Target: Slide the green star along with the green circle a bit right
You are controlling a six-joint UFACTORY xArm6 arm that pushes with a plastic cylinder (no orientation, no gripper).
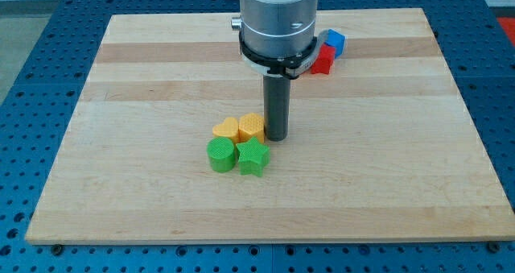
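The green star [253, 156] lies on the wooden board [362, 168], just below the board's middle. The green circle [220, 155] sits touching it on the view's left. My tip [276, 137] is down on the board, just above and to the right of the green star, right beside the yellow hexagon-like block [252, 127]. A yellow heart-like block [226, 130] sits to the left of that one, directly above the green circle.
A red block [323, 60] and a blue block [333, 42] sit together near the view's top, partly behind the arm's grey cylinder [278, 19]. The board lies on a blue perforated table [32, 72].
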